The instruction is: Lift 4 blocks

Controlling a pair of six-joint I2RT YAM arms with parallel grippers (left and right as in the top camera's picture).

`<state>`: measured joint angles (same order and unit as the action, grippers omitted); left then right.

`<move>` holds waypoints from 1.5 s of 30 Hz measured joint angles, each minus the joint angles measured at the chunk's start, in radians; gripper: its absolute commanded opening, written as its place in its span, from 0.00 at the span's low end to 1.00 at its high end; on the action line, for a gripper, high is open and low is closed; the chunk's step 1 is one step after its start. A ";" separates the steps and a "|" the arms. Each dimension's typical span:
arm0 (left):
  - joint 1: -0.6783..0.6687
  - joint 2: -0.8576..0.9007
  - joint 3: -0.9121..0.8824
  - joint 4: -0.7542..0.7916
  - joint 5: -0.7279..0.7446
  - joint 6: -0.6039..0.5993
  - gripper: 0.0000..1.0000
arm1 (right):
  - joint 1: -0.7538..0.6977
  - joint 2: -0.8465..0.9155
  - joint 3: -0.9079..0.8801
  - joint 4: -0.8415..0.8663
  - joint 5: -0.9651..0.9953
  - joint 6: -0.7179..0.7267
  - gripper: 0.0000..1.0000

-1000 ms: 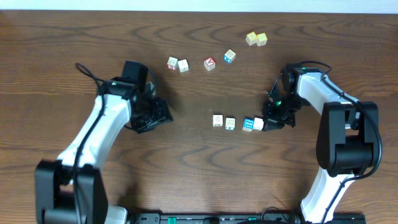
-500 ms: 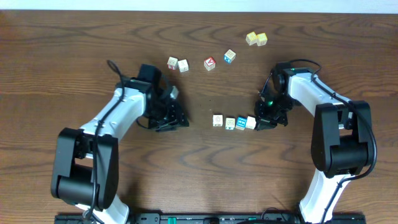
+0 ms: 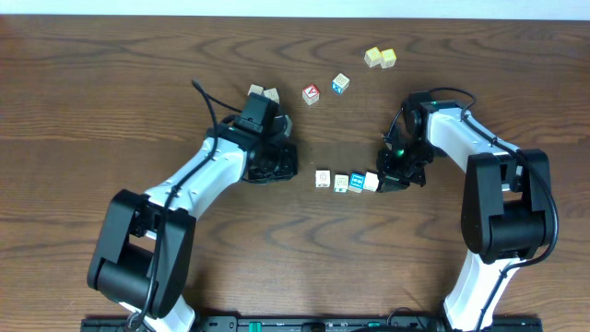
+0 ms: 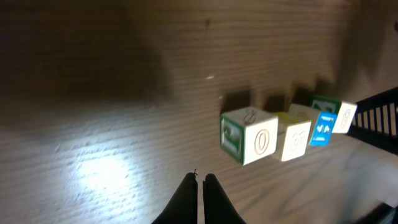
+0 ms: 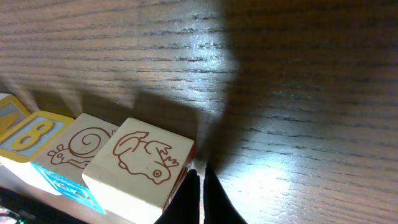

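Four blocks lie in a short row on the wooden table: a cream block (image 3: 322,179), a second cream one (image 3: 341,183), a blue-faced block (image 3: 357,181) and a white end block (image 3: 371,181). My left gripper (image 3: 291,168) is shut and empty, a little left of the row. In the left wrist view its tips (image 4: 201,178) sit short of the nearest block (image 4: 249,137). My right gripper (image 3: 385,182) is shut at the row's right end. In the right wrist view its tips (image 5: 200,172) rest against the side of the end block (image 5: 143,163).
Two yellow cubes (image 3: 380,57) lie at the back right. A red-faced cube (image 3: 311,93) and a pale-blue cube (image 3: 340,84) sit at the back middle. Two white cubes show just behind my left arm.
My left arm has swung right toward the row and its jaws have closed. My right gripper has pushed the two right-hand blocks left, so the row is tighter.
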<state>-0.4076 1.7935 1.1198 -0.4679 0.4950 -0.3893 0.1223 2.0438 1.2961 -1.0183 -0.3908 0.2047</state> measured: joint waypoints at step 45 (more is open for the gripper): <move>-0.130 0.124 -0.002 0.108 0.016 -0.134 0.07 | 0.000 0.000 0.000 0.041 -0.016 -0.026 0.01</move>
<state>-0.5377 1.9179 1.1175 -0.3595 0.5106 -0.5228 0.1223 2.0438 1.2961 -0.9775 -0.4072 0.1783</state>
